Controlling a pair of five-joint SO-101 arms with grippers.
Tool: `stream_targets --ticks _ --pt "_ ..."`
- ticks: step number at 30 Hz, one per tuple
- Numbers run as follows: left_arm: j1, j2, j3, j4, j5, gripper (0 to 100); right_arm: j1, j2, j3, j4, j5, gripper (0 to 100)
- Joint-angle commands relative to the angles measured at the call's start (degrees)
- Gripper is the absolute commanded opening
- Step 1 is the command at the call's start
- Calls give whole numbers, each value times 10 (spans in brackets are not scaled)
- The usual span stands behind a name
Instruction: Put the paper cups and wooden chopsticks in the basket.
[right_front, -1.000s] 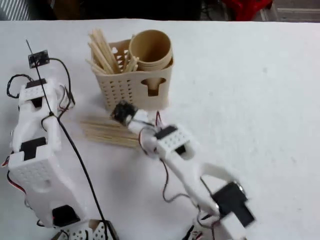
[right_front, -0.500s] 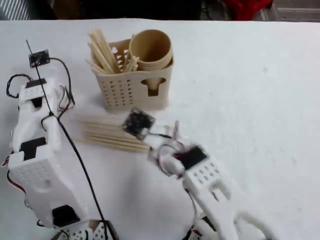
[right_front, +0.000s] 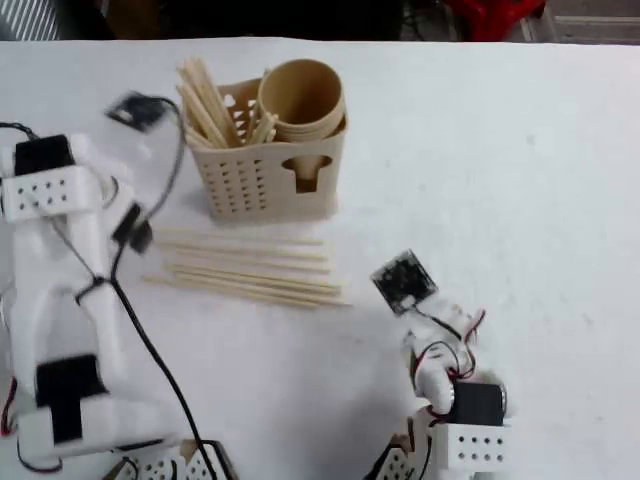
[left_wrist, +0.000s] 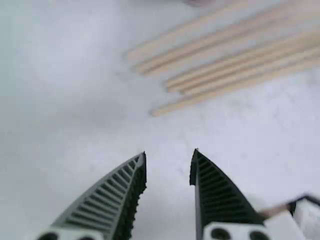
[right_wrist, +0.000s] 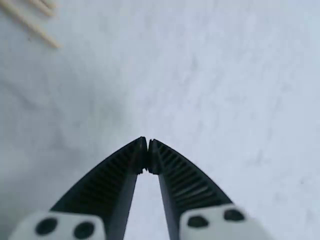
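Retreating toward 4 o'clock, the right tool (right_wrist: 147, 140) is resting shut, empty; the left tool (left_wrist: 169, 153) is hovering open. With paper cups (right_front: 303, 95) sitting in the basket (right_front: 262, 182), loose chopsticks (right_front: 250, 272) are lying at its 6 o'clock.

Left arm (right_front: 60, 300): at the frame's left you see white blocky shells, dot-perforated panels and black inset blocks.
Cable (right_front: 160, 368): a thin black wire running down across that arm's housing.
Right arm (right_front: 455, 400): lower right, a white body with a black servo block and red and black wires.
Camera board (right_front: 404, 280): a small black square.
Left gripper (left_wrist: 169, 155): your dark, ribbed, tapered fingers on white mounts.
Right gripper (right_wrist: 147, 142): the same ribbed wedges, with dark round holes in the white mounts.
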Motion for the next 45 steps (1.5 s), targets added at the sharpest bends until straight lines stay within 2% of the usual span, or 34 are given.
stream_targets --ticks 1,5,11,14,17,24,32,45 --pt "106 -105 86 60 -125 158 71 -87 69 15 11 17" --pt "225 -170 222 -2 -142 157 116 -99 64 36 10 17" --pt "356 -223 367 -230 -69 157 120 -100 79 35 14 18" --pt "404 -211 400 -324 -54 157 124 -100 79 36 14 18" --pt "418 -170 402 -382 -71 157 124 -99 79 36 14 18" --pt "417 -73 364 -389 -88 136 123 -99 79 36 12 18" --pt "377 -50 353 -409 -104 133 123 -99 79 36 11 18" --pt "376 11 360 -408 -119 129 123 -99 79 36 11 18"
